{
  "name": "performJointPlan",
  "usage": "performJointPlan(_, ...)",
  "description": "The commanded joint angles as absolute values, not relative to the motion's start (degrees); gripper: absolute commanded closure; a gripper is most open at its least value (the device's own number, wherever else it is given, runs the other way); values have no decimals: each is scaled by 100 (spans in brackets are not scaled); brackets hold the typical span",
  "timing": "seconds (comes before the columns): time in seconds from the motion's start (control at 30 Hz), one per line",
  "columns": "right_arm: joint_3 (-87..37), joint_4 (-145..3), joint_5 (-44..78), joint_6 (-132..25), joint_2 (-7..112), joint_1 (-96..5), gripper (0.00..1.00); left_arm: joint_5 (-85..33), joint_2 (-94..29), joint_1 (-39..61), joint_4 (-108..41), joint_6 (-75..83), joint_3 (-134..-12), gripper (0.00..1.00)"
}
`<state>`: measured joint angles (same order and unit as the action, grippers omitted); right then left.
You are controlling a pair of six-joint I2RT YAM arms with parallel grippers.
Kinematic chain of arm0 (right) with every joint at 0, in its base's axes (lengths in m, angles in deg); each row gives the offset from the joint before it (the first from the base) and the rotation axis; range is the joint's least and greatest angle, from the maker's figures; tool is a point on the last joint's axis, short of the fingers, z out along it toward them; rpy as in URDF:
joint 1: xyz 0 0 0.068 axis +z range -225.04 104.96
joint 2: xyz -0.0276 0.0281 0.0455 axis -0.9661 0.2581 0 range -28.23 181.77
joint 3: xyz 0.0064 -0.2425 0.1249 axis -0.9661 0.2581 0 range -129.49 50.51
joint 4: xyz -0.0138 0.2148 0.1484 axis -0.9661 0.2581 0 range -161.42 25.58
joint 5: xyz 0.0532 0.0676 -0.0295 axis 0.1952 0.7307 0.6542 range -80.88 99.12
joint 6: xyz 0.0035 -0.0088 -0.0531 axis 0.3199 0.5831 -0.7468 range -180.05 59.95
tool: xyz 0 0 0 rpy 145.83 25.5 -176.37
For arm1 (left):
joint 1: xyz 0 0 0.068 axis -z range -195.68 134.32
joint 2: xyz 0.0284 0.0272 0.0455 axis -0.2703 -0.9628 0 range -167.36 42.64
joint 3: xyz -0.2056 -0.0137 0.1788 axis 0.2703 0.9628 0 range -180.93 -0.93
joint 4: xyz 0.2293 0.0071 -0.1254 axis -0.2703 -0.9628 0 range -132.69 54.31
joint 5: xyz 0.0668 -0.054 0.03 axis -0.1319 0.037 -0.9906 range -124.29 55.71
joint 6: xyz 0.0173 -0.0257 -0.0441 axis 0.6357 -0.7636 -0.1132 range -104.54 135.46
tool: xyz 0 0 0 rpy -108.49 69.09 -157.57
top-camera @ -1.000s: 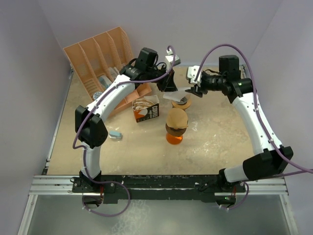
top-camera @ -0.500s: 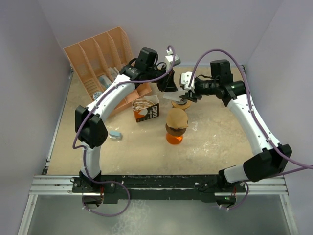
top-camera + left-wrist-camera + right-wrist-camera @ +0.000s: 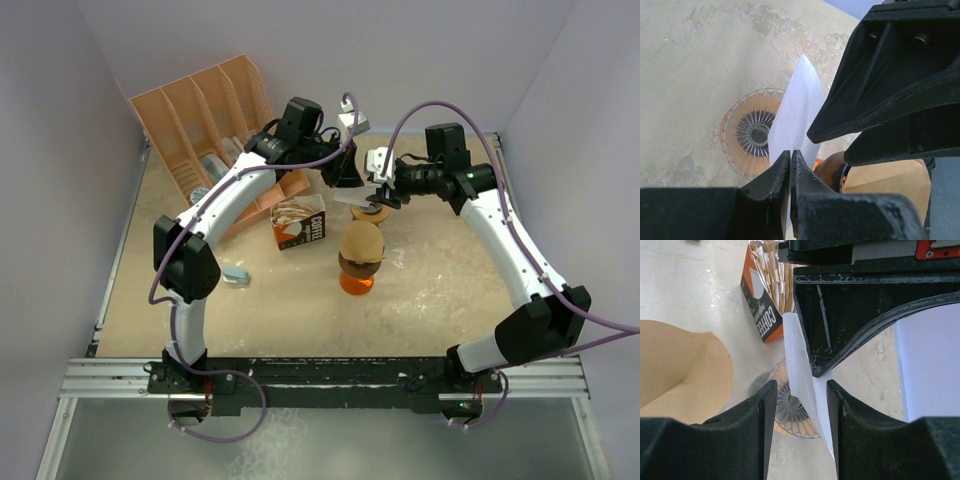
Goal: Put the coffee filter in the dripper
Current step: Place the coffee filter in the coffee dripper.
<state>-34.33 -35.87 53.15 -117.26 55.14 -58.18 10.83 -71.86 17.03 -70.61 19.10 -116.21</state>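
A white coffee filter [image 3: 797, 110] hangs folded flat from my left gripper [image 3: 790, 152], which is shut on its edge. Below it on the table sits the clear ribbed dripper [image 3: 747, 132] with an orange tint. In the top view the filter [image 3: 355, 199] hangs just above the dripper [image 3: 372, 213]. My right gripper [image 3: 797, 385] is open, one finger on each side of the filter [image 3: 800, 365], with a gap showing on the left side. The dripper [image 3: 790, 412] lies under its fingers. The left fingers [image 3: 830, 325] fill the upper part of the right wrist view.
An orange coffee filter box [image 3: 300, 222] stands left of the dripper. An orange carafe topped with a brown paper filter [image 3: 361, 255] stands just in front. A peach file rack [image 3: 205, 120] sits at the back left, and a small blue item [image 3: 236, 274] lies near the left arm.
My right gripper has moved left to the hanging filter, and its jaws have narrowed around it. The left arm and the filter have stayed put.
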Motion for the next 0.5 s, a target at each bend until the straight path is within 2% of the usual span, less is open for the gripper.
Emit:
performJointPlan(0.0, -3494, -3811, 5318, -11716, 5497, -5799, 54, 1256, -7110, 1718, -6917, 1880, -11803, 100)
performJointPlan(0.47, -3385, -3660, 5167, -11861, 5626, -5799, 56, 1275, -7075, 1712, -6905, 1895, -11776, 100)
